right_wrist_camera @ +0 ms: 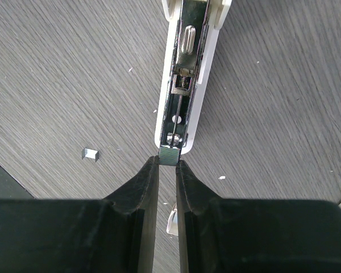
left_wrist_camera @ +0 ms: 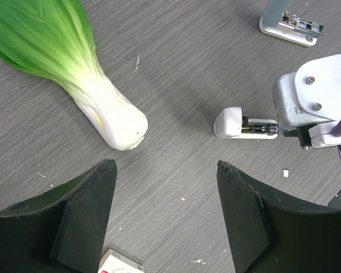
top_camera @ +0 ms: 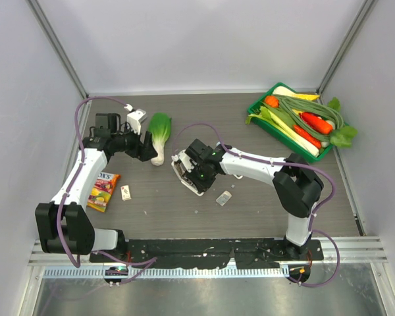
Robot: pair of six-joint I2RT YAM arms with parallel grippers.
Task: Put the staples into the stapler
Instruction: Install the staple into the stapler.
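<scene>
The stapler (right_wrist_camera: 188, 68) lies on the table with its lid off the silvery channel; in the top view it (top_camera: 197, 189) sits mid-table under my right arm. At the channel's near end my right gripper (right_wrist_camera: 168, 162) is shut on a small silvery strip of staples (right_wrist_camera: 169, 154). The staples' box (top_camera: 126, 192) lies to the left, and its white corner (left_wrist_camera: 119, 265) shows under my left gripper (left_wrist_camera: 166, 165). That gripper (top_camera: 148, 150) hovers open and holds nothing. The stapler's rounded end (left_wrist_camera: 230, 122) lies ahead of it to the right.
A bok choy (top_camera: 160, 131) lies beside the left gripper. A candy packet (top_camera: 104, 191) sits at the left, a small white and grey piece (top_camera: 224, 197) right of the stapler. A green tray (top_camera: 260, 105) of vegetables stands back right. One loose staple (right_wrist_camera: 90, 153) lies on the table.
</scene>
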